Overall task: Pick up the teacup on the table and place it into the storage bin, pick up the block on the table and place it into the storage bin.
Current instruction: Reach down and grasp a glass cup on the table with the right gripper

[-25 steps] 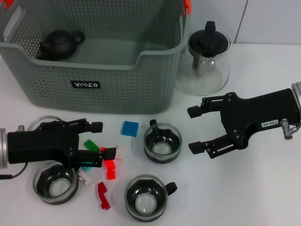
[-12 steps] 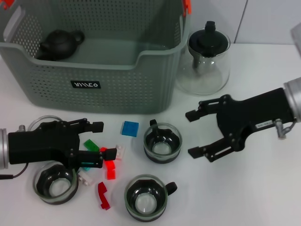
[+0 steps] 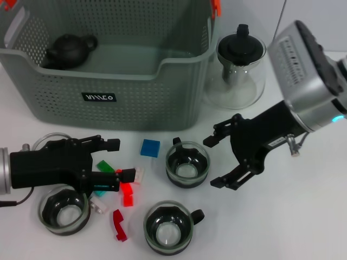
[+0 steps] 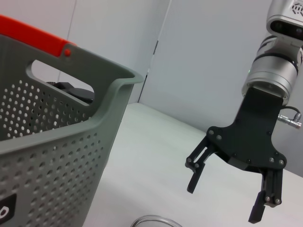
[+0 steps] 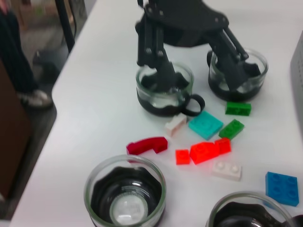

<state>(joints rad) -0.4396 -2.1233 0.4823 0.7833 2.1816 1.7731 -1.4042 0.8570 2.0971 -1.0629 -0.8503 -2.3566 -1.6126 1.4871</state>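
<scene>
While the large grey-green perforated plastic storage bin [image 3: 108, 81] stands at the back of the white counter [image 3: 303, 216], with a small black clay teapot [image 3: 69, 50] lying inside it against its far wall, the right gripper [image 3: 218, 161] hovers in front of the bin's right corner with its black fingers spread wide, pointing at a glass teacup with a black inner liner [image 3: 187, 164] that sits just in front of the bin. A second such teacup [image 3: 168, 227] stands nearer the counter's front edge, and a third [image 3: 64, 209] sits in front of the bin's left end, partly under the left gripper [image 3: 116, 160]. That gripper rests low before the bin with its fingers apart, over a scatter of small plastic blocks: a green one [image 3: 103, 166], red ones [image 3: 127, 194], a white one [image 3: 139, 174] and a blue square block [image 3: 149, 148] lying closest to the bin wall. Right of the bin stands a clear glass teapot with a black lid [image 3: 238, 67].
</scene>
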